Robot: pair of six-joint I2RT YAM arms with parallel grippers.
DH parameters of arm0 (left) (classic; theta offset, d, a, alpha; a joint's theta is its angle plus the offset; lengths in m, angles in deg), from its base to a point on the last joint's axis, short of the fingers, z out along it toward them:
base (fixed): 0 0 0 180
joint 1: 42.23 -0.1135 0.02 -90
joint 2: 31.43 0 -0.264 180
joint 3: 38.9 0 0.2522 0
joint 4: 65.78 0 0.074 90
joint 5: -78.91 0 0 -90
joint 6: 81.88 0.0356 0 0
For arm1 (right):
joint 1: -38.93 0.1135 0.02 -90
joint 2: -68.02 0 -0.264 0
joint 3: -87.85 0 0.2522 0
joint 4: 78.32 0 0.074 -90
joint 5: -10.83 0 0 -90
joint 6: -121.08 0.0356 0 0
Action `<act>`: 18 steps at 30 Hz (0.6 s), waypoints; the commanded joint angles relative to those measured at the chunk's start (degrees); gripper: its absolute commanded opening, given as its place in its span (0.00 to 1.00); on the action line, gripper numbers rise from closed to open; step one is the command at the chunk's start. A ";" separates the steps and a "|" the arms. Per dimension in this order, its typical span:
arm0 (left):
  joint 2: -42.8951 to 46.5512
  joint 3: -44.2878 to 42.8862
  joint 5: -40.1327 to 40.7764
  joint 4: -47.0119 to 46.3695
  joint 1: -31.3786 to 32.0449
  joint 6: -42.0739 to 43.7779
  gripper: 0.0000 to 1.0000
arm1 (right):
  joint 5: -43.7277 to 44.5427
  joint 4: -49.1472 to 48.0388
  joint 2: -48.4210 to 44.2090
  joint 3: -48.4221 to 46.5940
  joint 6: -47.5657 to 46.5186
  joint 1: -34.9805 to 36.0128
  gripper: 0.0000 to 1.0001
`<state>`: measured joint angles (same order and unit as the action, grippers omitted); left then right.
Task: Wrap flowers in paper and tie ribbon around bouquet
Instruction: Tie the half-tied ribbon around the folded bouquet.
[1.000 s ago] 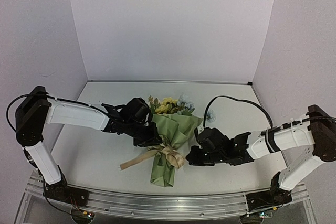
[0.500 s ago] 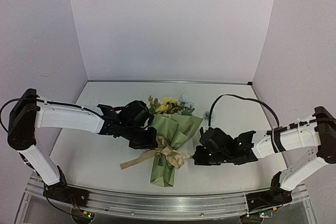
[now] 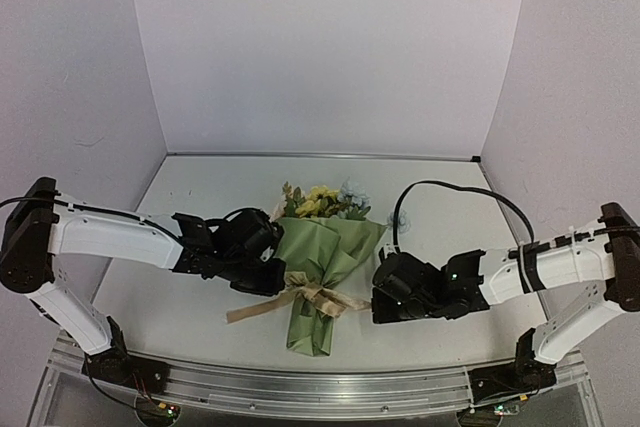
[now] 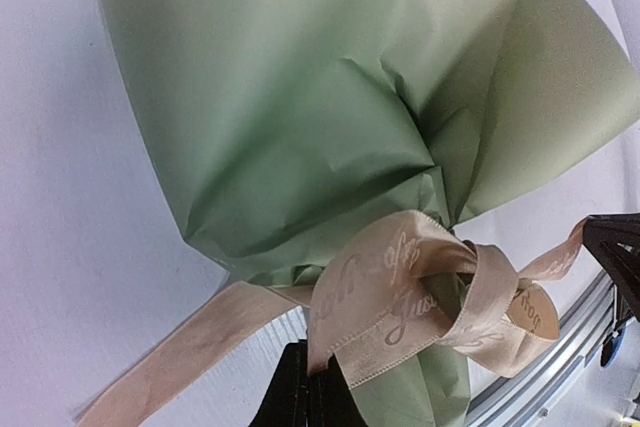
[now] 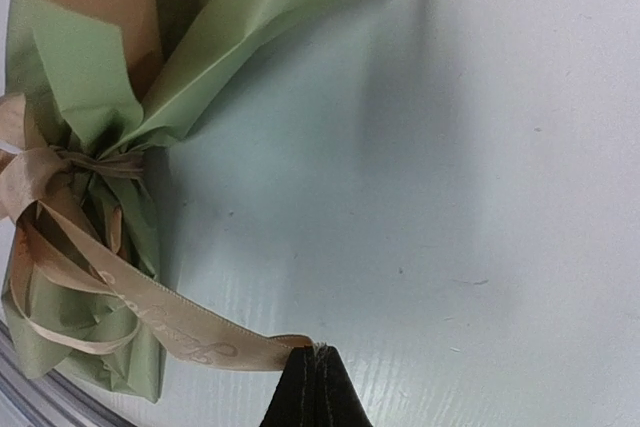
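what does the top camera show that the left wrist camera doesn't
Only the top view shows the flowers, plus the left arm and right arm whole. Only the left wrist view shows the script printed on the ribbon and the left gripper shut on it close up. Both show the green paper tied with that ribbon.

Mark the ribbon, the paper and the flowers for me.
ribbon (image 4: 395, 277), left wrist view, on the knot's printed loop
paper (image 3: 335, 242), top external view, on the cone's wide upper part
flowers (image 3: 320, 194), top external view, on the yellow blooms
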<state>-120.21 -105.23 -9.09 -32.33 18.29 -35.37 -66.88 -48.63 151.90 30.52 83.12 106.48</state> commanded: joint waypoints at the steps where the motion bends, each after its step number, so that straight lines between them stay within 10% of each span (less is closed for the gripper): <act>1: 0.64 0.81 4.33 -4.63 0.12 -1.21 0.00 | 8.06 7.18 0.53 -3.66 0.37 0.14 0.00; 18: -1.62 -0.33 3.41 -8.32 0.13 -3.91 0.12 | 10.15 10.97 3.46 -8.97 -0.69 -2.13 0.00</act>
<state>-121.64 -104.25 -4.33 -37.69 18.29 -37.87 -57.98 -39.10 155.26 24.27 83.30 104.26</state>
